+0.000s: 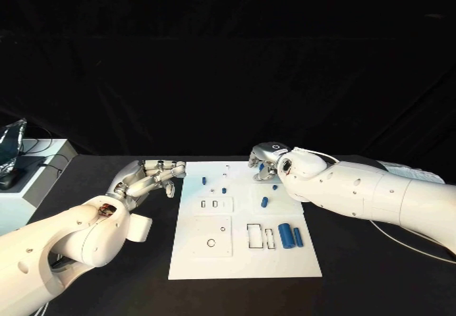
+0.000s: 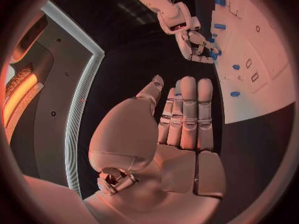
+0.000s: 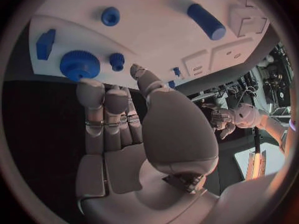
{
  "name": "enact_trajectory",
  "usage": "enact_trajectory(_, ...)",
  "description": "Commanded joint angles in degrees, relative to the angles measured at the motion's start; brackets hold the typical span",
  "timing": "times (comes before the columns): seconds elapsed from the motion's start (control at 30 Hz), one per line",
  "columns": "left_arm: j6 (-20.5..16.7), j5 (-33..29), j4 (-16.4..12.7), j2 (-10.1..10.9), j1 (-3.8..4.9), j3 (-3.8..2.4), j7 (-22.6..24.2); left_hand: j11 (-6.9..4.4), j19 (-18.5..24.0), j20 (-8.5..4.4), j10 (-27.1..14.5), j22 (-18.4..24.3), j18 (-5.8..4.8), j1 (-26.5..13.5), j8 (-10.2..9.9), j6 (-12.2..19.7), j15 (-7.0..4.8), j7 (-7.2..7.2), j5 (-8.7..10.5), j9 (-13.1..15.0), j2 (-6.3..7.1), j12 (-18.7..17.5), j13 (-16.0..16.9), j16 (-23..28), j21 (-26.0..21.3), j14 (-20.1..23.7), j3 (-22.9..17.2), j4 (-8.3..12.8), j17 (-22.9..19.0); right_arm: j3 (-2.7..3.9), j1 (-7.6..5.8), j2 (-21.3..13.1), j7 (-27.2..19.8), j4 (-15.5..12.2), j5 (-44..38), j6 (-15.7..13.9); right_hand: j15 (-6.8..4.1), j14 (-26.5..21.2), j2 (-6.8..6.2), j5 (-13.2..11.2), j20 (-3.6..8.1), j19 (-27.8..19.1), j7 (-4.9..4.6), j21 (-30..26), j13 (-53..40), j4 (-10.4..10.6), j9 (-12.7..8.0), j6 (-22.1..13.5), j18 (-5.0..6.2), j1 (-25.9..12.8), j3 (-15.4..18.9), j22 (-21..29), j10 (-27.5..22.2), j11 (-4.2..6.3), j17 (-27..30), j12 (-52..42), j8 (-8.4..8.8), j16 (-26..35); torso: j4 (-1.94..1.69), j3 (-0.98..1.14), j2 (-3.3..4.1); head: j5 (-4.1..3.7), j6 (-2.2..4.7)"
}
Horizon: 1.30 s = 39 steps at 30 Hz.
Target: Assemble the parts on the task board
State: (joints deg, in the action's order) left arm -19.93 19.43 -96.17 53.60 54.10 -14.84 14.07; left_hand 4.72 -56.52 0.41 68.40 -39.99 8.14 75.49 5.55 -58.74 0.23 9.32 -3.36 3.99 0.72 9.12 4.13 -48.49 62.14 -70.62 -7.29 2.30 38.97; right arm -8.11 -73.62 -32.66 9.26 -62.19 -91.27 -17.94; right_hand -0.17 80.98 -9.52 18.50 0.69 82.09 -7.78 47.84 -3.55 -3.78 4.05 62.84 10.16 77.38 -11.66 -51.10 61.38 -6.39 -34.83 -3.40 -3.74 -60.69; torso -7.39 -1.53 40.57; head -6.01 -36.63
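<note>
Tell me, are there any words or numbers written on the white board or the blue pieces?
None can be read. The task board bears only outlines and slots, no letters. The blue parts are plain. The left robot hand shows no label, and the right robot hand shows only a small round mark.

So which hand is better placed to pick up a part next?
Probably the right hand: it hovers over the white task board's far edge, beside small blue parts. The left hand sits off the board.
</note>
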Motion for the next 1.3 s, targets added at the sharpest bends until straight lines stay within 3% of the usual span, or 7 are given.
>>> enact_trajectory(0.03,0.9,0.3,0.1,-0.1,-0.03,-0.07,0.1,0.18,-0.1,0.28,-0.4,0.0,1.83,-0.5,0.2,0.5,0.27,-0.09,0.26,0.0,-0.03,0.2,-0.1,-0.3,0.2,0.0,0.1,0.3,-0.1,0.00,0.00,-0.1,0.8,0.1,-1.6,2.7,0.16,-0.2,0.24,0.0,-0.01,0.4,-0.03,-0.8,0.1,-0.2,0.0,0.0,1.94,0.2,-0.6,-1.0,0.5,0.31,0.1,0.0,0.19,-0.1,-0.20,-0.10,0.26,-0.28,0.01)
enact_trajectory(0.43,0.9,0.3,0.6,-0.3,-0.04,-0.07,0.1,0.16,-0.1,0.29,-0.4,-0.2,1.86,-0.4,0.3,0.6,0.27,-0.09,0.26,0.0,-0.08,0.3,-0.1,-0.5,0.3,0.0,0.0,0.3,-0.1,-0.06,0.12,-0.4,1.0,0.1,-2.0,4.3,-0.16,-0.1,0.70,2.7,0.34,0.9,-0.13,-2.0,0.1,-2.4,-0.1,0.7,1.67,-1.0,-5.0,-3.7,2.9,0.69,-0.1,0.0,0.20,-0.2,-0.49,-0.18,0.60,-0.47,0.38)
enact_trajectory(0.73,0.8,0.3,1.0,-0.2,-0.05,-0.07,0.0,0.16,-0.1,0.29,-0.5,-0.3,1.88,-0.4,0.3,0.6,0.26,-0.08,0.26,0.0,-0.15,0.3,-0.1,-0.6,0.3,0.0,0.0,0.3,-0.1,-0.06,0.14,-0.6,1.1,0.0,-2.2,5.0,-0.26,-0.1,1.15,3.2,0.46,1.2,-0.19,-3.3,0.1,-4.4,0.0,1.7,1.59,-2.5,-8.0,-6.0,3.6,0.79,-0.3,0.0,0.19,-0.1,-0.59,-0.22,0.87,-0.52,0.31)
enact_trajectory(1.3,1.0,0.3,1.2,-0.1,-0.05,-0.07,0.0,0.15,-0.1,0.29,-0.5,-0.5,1.91,-0.3,0.4,0.6,0.25,-0.09,0.26,0.0,-0.34,0.4,-0.1,-0.8,0.4,0.0,-0.1,0.4,-0.2,-0.07,0.18,-1.4,1.2,-0.4,-2.2,4.6,-0.38,-0.1,1.55,3.1,0.58,1.9,-0.12,-4.5,0.1,-4.8,0.0,2.3,1.44,-3.5,-11.0,-9.4,4.1,0.99,-0.6,0.0,0.24,-0.4,-0.78,-0.22,1.15,-0.58,0.50)
